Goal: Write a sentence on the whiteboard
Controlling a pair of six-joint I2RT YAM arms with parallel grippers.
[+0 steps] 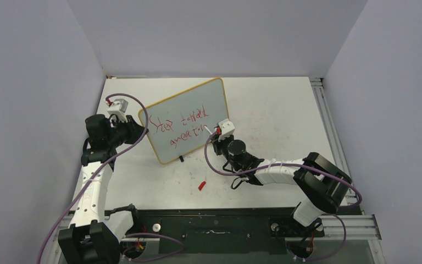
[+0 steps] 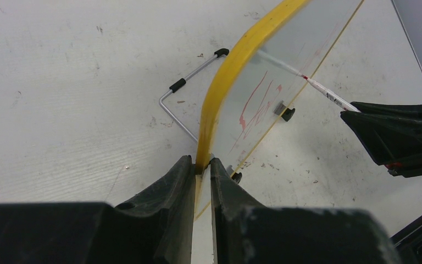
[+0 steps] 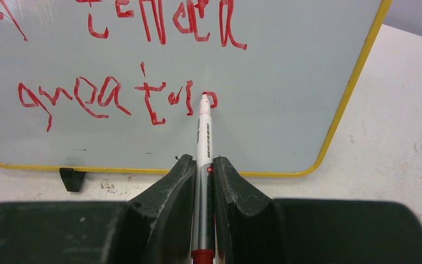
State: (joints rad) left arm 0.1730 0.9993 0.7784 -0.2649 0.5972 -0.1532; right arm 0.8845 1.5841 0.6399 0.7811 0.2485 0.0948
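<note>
Marker [image 3: 204, 132], clamped in right gripper [image 3: 200, 160], touches the whiteboard [image 3: 291, 77] mid-word; left gripper [image 2: 200, 161] pinches its edge; next letters should run rightward.

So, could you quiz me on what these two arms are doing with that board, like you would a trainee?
1. True or false: the left gripper is shut on the whiteboard at its yellow edge.
2. What does the right gripper hold? A) a marker B) a cloth C) nothing
3. Fill in: the marker's tip meets the ___ line of the sentence.
Key: 1 true; 2 A; 3 lower.
</note>
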